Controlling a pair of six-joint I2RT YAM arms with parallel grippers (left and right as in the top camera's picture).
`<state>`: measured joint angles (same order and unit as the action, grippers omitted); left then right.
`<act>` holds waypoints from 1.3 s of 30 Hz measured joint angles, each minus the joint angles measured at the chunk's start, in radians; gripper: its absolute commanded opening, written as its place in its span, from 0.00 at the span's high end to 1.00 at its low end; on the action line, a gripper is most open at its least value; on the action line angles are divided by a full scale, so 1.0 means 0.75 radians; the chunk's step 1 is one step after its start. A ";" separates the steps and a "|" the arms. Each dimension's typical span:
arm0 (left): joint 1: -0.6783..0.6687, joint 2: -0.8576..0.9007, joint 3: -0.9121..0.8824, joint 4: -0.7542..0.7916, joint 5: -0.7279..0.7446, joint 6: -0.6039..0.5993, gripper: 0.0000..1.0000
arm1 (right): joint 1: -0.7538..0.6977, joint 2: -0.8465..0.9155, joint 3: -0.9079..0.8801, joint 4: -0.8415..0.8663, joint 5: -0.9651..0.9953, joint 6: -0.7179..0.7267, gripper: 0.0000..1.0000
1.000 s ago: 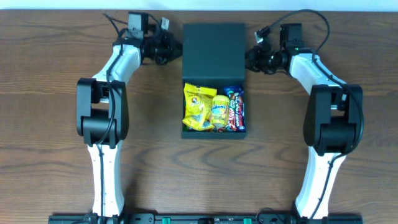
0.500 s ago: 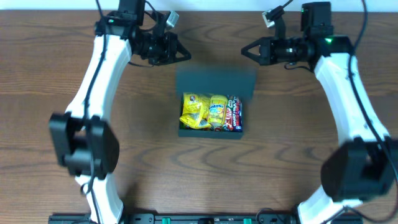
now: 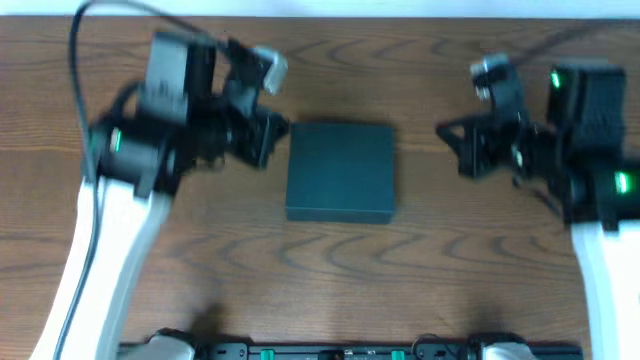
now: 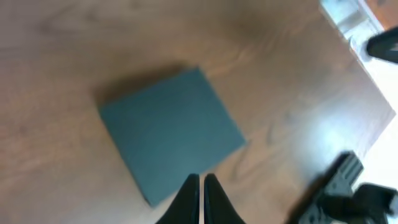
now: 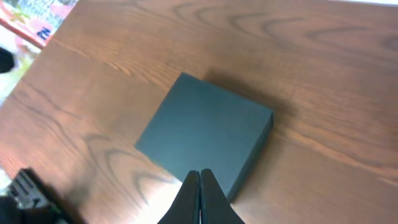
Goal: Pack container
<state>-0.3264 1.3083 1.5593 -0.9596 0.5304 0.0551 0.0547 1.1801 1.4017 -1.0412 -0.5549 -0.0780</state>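
The dark teal-green container (image 3: pixel 340 170) lies in the middle of the table with its flap lid shut, so nothing inside shows. It also shows in the left wrist view (image 4: pixel 169 132) and the right wrist view (image 5: pixel 204 134). My left gripper (image 3: pixel 272 138) is raised to the left of the container, its fingers (image 4: pixel 201 184) shut and empty. My right gripper (image 3: pixel 452 150) is raised to the right of the container, its fingers (image 5: pixel 199 178) shut and empty. Neither gripper touches the container.
The wooden table (image 3: pixel 340 270) runs all around the container. The table's far edge meets a white strip (image 3: pixel 400 8) at the top of the overhead view. The arm bases stand at the near edge.
The lid, open over the snack packets a second ago, is now shut. Both arms have lifted and pulled away from the container to its two sides.
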 measured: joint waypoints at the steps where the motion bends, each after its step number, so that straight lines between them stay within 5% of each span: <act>1: -0.014 -0.106 -0.119 0.076 -0.022 -0.020 0.94 | 0.000 -0.086 -0.103 0.033 0.008 0.001 0.98; 10: -0.020 -0.802 -1.138 0.418 -0.100 -0.219 0.94 | 0.000 -0.780 -0.982 0.217 0.022 0.135 0.99; 11: -0.020 -0.852 -1.251 0.466 -0.101 -0.264 0.82 | 0.000 -0.804 -1.012 0.224 0.023 0.147 0.63; 12: -0.020 -0.882 -1.344 0.505 -0.108 -0.334 0.18 | 0.000 -0.907 -1.163 0.229 0.023 0.257 0.01; 13: -0.020 -0.893 -1.381 0.518 -0.112 -0.377 0.05 | 0.000 -0.934 -1.212 0.227 0.024 0.322 0.01; 21: -0.020 -0.897 -1.410 0.482 -0.119 -0.596 0.05 | 0.000 -0.952 -1.323 0.229 0.038 0.740 0.01; 34: -0.020 -0.902 -1.410 0.441 -0.122 -0.627 0.05 | 0.000 -0.952 -1.325 0.229 0.039 0.824 0.01; 39: -0.006 -0.992 -1.412 0.417 -0.304 -0.520 0.04 | 0.000 -0.952 -1.325 0.229 0.039 0.826 0.01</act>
<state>-0.3305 0.5644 0.5003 -0.6468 0.3023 -0.3351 0.0547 0.4664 0.4080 -0.8696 -0.5259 0.5415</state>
